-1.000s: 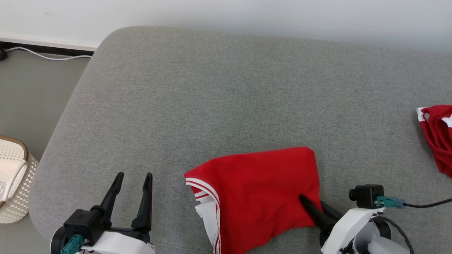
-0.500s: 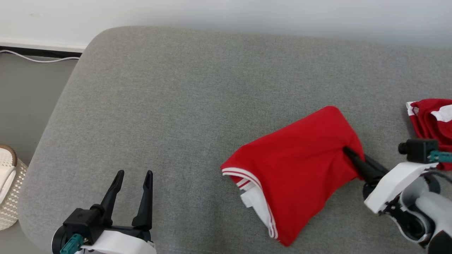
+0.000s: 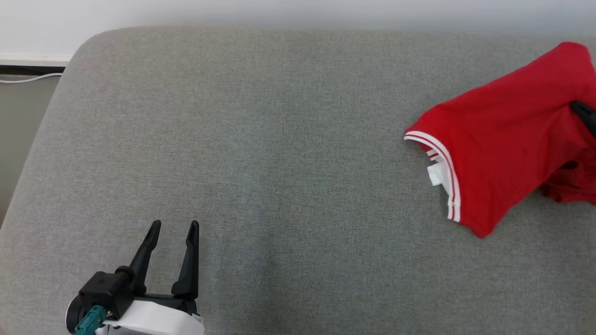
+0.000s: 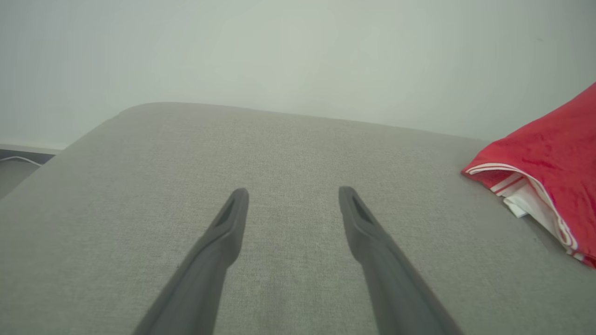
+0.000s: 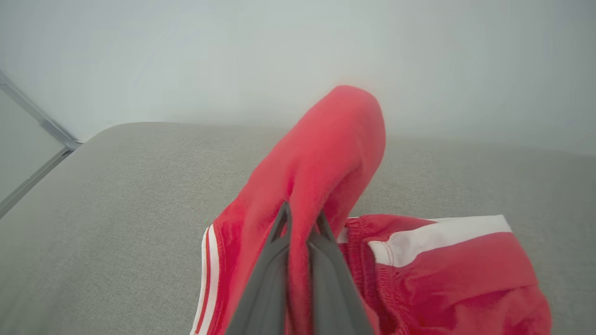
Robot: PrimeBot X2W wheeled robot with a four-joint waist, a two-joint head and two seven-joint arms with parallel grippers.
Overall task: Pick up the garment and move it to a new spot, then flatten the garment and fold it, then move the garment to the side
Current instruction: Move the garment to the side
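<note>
Garment (image 3: 503, 135): red, folded, w/ white-striped trim and a white inner layer showing at its open edge. We log it at the far right of the head view, on the robot's right side of the grey cushion (image 3: 279, 139), towards the back edge near the pale wall (image 3: 279, 11). Right gripper (image 5: 302, 211): fingers drawn together, clamped on a fold of the garment; in the right wrist view red cloth is pinched btwn the two dark fingers and humps up above the tips. In the head view we see just one dark finger (image 3: 584, 114) of it at the frame's right edge, pressed into the cloth. We can't tell whether the garment's lower corner touches the cushion or hangs just clear. A second red garment (image 5: 442, 279) w/ a broad white band lies crumpled right beside and partly under the held one; in the head view a bit of it pokes out below the garment at the right edge. Left gripper (image 3: 175, 224): fingers spread wide, holding no cloth, low at the left of the head view over bare cushion, well apart from the garment. In the left wrist view the garment's striped edge sits at far right, fingers pointing past it towards the wall. A white cable (image 3: 28, 78) runs along the floor at upper left.
</note>
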